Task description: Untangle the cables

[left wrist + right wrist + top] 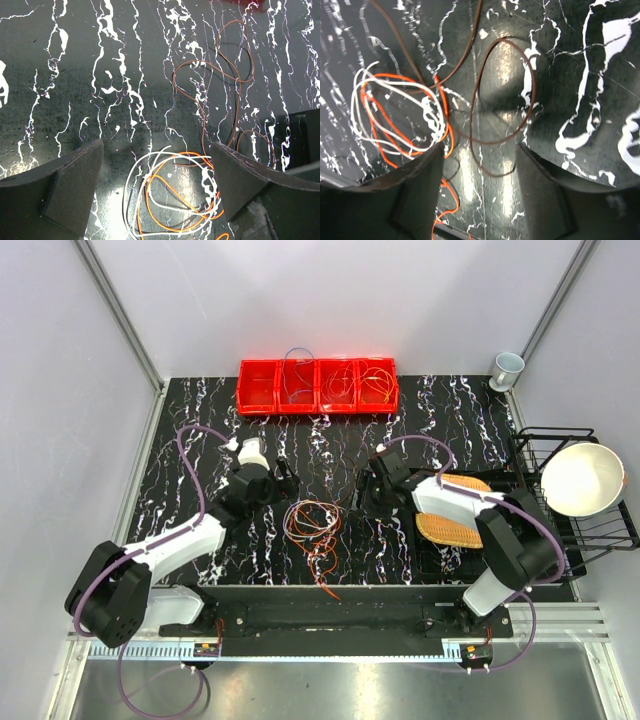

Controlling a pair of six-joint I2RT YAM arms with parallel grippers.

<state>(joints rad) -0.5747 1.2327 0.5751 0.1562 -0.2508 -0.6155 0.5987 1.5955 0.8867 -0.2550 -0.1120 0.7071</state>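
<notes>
One white bowl [582, 478], overhead only, cables [316, 522] tangled

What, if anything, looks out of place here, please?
The cables lie in a tangled heap in the middle of the table, orange, white and brown loops crossing, and one orange strand trails toward the near edge, while other wires sit in the red bin.

The overhead view is bright and evenly lit, sharp across the glossy black table [450, 420], with only soft shadows. Both wrist views are dimmer. Pale glare sits on the tabletop inside the brown cable loop [534, 95], and the white cable [131, 175] blooms overexposed. The right gripper's fingers [405, 195] are dark, soft and out of focus.
</notes>
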